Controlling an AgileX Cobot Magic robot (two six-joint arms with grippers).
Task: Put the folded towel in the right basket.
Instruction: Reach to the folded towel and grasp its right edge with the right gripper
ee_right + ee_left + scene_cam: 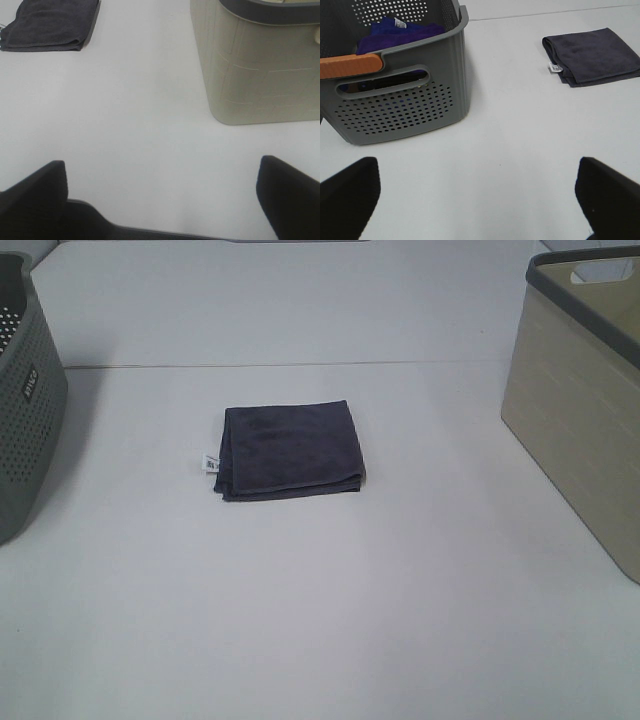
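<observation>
Because the towel is a soft, light square of dark cloth folded into several layers, it will likely sag, and it could fall open if lifted by one layer alone. I judge the best hold to be a pinch through the whole stack at the edge facing the right basket, or a grip down onto its middle that bunches the layers together. It lies flat on the white surface, well apart from that basket, on the side toward the grey basket. A small white label sits on its edge farthest from the right basket. Both the right pincer and the left pincer are spread wide and hold nothing, neither one near the towel.
</observation>
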